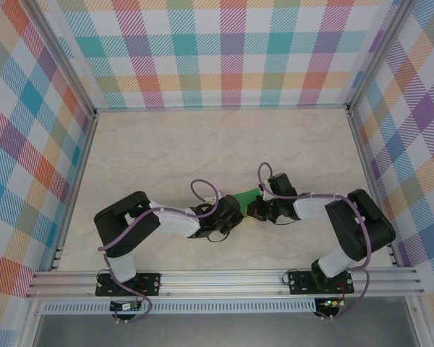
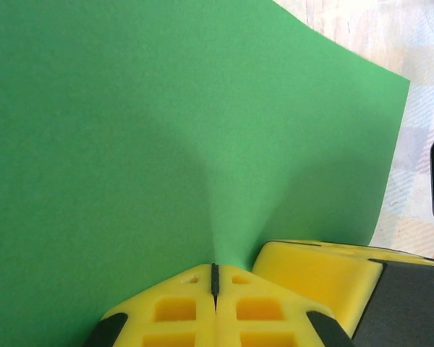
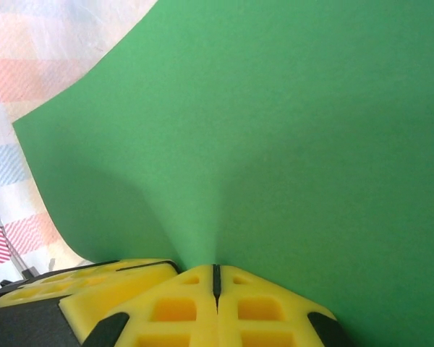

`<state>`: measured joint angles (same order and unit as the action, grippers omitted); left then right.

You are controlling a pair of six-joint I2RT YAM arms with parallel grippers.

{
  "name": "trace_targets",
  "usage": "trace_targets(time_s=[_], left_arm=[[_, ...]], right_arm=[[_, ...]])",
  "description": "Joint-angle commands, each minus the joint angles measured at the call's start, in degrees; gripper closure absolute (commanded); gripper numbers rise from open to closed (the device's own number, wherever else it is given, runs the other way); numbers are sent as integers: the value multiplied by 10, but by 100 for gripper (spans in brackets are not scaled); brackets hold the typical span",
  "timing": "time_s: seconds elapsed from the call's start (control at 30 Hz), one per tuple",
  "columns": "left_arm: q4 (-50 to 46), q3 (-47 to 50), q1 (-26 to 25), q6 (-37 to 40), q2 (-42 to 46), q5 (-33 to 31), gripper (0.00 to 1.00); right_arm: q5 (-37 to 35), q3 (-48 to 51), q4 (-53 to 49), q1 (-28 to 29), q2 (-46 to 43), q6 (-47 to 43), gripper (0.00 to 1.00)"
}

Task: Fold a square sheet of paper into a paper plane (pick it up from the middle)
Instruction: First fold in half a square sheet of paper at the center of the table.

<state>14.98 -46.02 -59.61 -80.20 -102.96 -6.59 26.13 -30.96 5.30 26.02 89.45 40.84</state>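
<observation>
Paper looked thin, light and limp: the square sheet of paper (image 1: 247,195) would likely bow and crease easily, best pinched mid-edge.
Top view: both arms elbowed inward, left fingers (image 1: 239,211) and right fingers (image 1: 256,210) nearly tip to tip above the counter (image 1: 166,144), sheet between them.
Left wrist: left fingers (image 2: 215,276) were closed on the sheet (image 2: 166,130), green fanning beyond the tips.
Right wrist: right fingers (image 3: 216,276) clamped it (image 3: 289,130) likewise.

Bright even overhead light, faint soft shadows on the pale table (image 1: 202,144), gentle shading across the square sheet of paper (image 2: 130,144), wrist-view backgrounds washed out and blurred.
</observation>
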Motion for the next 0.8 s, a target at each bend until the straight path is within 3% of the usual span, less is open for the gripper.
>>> trace_targets(time_s=[0.0, 0.2, 0.37, 0.63, 0.77], left_arm=[[-116, 26, -10, -20, 2, -11, 100], [-131, 41, -10, -26, 7, -10, 100], [-136, 36, -9, -20, 7, -10, 100], [-157, 9, -7, 15, 0, -10, 100], [-171, 0, 3, 50, 4, -14, 100]], right_arm=[[-65, 22, -39, -44, -18, -28, 100], [-109, 48, -64, -105, -70, -31, 100], [-161, 55, -93, -114, -124, -22, 100], [-60, 67, -61, -103, -254, -21, 100], [-43, 62, -48, -64, -241, -1, 100]])
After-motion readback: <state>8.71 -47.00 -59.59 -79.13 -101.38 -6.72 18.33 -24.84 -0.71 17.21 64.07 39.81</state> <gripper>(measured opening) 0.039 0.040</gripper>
